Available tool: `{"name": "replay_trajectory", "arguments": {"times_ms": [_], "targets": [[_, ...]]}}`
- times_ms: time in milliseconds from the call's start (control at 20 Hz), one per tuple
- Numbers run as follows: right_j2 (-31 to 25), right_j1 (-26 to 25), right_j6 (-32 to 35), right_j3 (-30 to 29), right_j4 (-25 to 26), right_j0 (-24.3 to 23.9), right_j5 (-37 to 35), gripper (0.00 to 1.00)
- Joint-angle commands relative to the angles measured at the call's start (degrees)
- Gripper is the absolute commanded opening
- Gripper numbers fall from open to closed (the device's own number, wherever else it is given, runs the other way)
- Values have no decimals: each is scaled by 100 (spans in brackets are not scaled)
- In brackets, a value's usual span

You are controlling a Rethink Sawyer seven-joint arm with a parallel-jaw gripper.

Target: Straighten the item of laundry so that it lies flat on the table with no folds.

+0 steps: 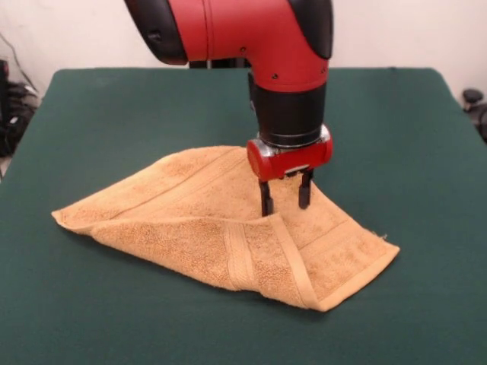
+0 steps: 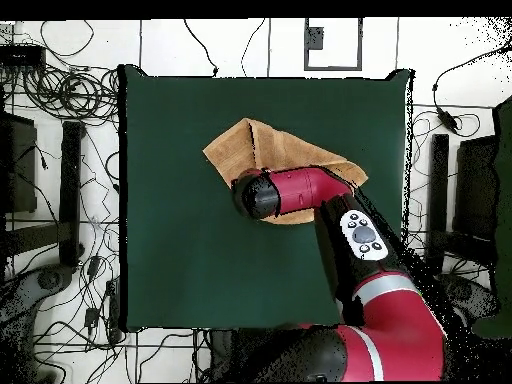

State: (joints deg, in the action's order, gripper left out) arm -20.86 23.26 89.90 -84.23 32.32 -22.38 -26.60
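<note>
While the front view shows the gripper point(image 1: 285, 198) plainly, the overhead view hides it under the red arm point(image 2: 300, 190). From the front, two black fingers point(image 1: 266, 199) point down with a gap between them. They are open and hold nothing. Their tips are right at the hand towel point(image 1: 228, 228); I cannot tell if they press on it.

The tan-orange hand towel lies on the green table point(image 1: 114, 114), about in the middle of it. It is not flat. In the front view, a flap is folded over on the near side of the towel, and its edge comes up to just below the fingers. A woven band point(image 1: 242, 258) runs across that flap. One corner of the towel points out to the left of the gripper and one points out to the lower right.

From overhead, the hand towel point(image 2: 262, 148) shows as a bent, pointed shape, partly under the arm. That view also shows the whole table point(image 2: 180, 250) and lots of black cables point(image 2: 70, 90) on the floor beside it, which the front view does not show.

No boxes, bowls or bins are on the table.
</note>
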Motion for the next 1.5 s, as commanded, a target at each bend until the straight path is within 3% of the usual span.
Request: {"name": "replay_trajectory", "arguments": {"times_ms": [50, 600, 1500], "targets": [[77, -140, 754, -242, -19, 206, 352, 100], [112, -34, 696, -282, -49, 212, 359, 100], [139, -895, 315, 895, 247, -1, 757, 100]]}}
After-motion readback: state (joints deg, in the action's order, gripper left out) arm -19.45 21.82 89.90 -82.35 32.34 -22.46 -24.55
